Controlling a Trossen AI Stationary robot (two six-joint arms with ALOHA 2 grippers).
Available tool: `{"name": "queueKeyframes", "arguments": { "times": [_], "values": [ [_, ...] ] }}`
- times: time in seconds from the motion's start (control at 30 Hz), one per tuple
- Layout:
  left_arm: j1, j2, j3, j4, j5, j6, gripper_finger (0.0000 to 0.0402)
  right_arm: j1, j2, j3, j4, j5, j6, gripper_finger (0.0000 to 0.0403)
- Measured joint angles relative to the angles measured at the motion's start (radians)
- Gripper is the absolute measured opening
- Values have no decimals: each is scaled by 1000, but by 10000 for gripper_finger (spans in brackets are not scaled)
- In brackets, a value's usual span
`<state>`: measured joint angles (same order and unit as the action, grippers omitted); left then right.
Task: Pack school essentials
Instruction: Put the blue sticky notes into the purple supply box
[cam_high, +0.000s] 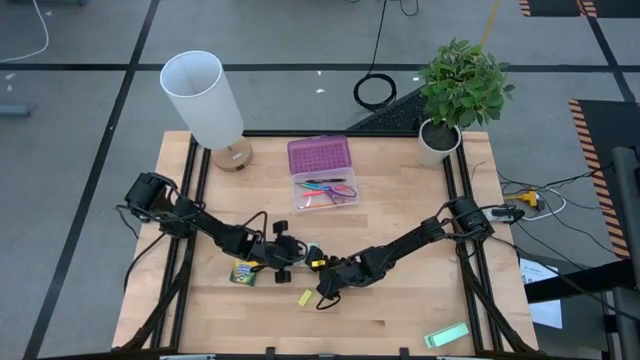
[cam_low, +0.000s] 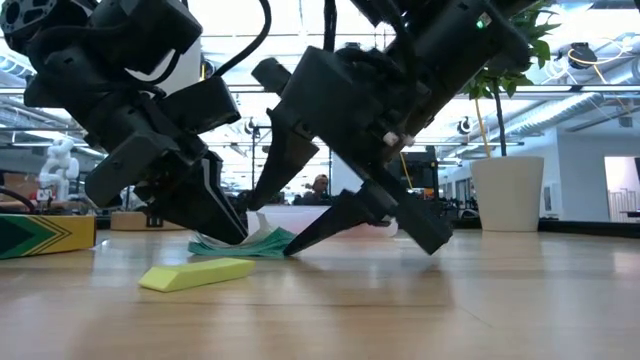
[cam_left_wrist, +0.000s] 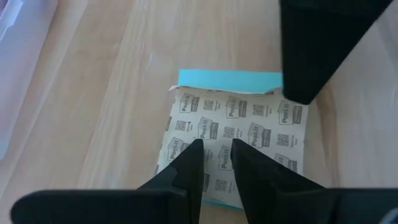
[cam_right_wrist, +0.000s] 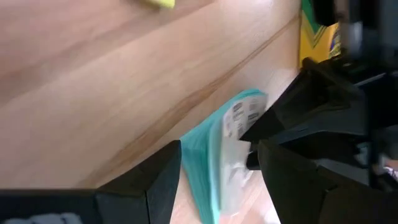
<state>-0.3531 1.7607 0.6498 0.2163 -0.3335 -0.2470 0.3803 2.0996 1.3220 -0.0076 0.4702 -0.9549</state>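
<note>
wooden table (cam_high: 400, 320) with black rails. lying on it: white lamp (cam_high: 207, 100) and potted plant (cam_high: 455, 95) at the far corners, open purple case (cam_high: 322, 172) between them, crayon box (cam_high: 243, 273), teal-edged packet (cam_left_wrist: 239, 134), yellow block (cam_high: 306, 297), pale green block (cam_high: 446, 335) near the front edge.

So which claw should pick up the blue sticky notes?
Probably the left claw: its tips already sit on the sticky note pad, nearly closed over its wrapper. The right claw is open beside the pad's teal edge, so it could help steady it.
</note>
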Motion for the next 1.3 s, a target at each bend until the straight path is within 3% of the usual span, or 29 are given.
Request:
{"name": "queueKeyframes", "arguments": {
  "times": [0.4, 0.97, 1.3],
  "values": [
    [0, 1, 0, 17, 6, 17, 90, 0, -19, 1, -135, 32, 35, 210],
    [0, 3, -2, 98, 42, 62, 90, -6, -20, 1, -65, -3, -1, 210],
    [0, 3, -2, 96, 43, 62, 90, -6, -20, 2, -120, -2, 7, 210]
  ]
}}
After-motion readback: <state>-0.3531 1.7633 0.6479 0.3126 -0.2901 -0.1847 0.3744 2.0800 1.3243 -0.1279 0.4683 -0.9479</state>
